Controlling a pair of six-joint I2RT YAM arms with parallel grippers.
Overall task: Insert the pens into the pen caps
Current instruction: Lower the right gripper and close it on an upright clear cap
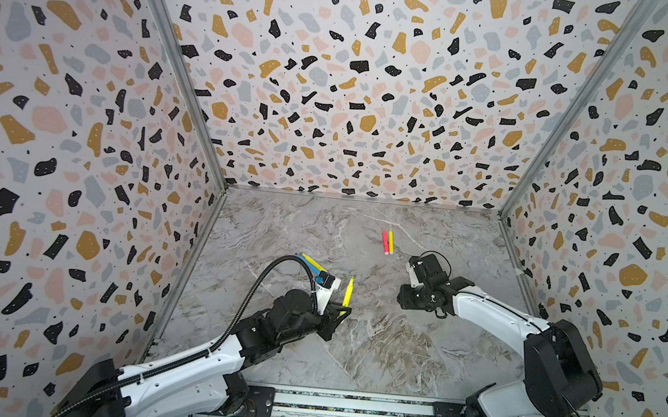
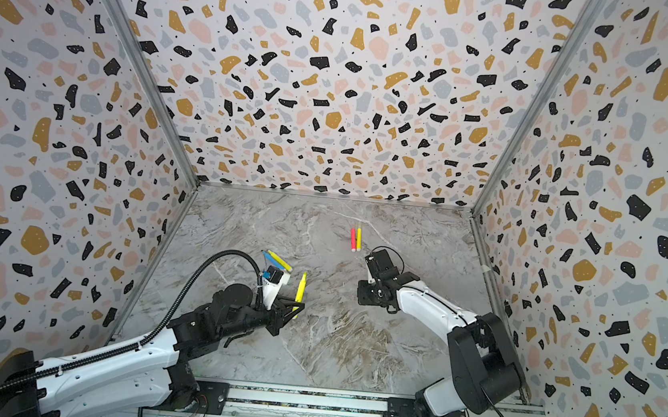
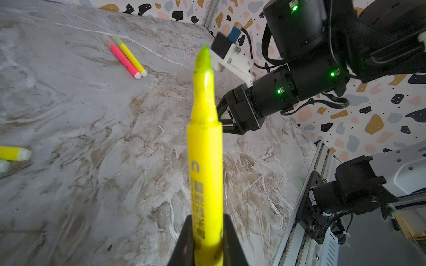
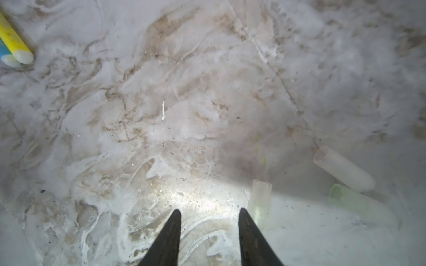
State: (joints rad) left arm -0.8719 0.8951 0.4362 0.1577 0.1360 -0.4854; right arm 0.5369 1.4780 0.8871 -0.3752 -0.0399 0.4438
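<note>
We find the left jaws pinching the uncapped yellow pen (image 1: 348, 292) by its tail, tip toward 12 o'clock in both top views, while at its 3 o'clock the right jaws hang spread and empty, a clear cap (image 4: 260, 198) just beside them.

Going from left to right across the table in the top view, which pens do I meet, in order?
Blue pen and lying yellow pen, close together → held yellow pen, in the left gripper → pink-red pen → far yellow pen.
</note>
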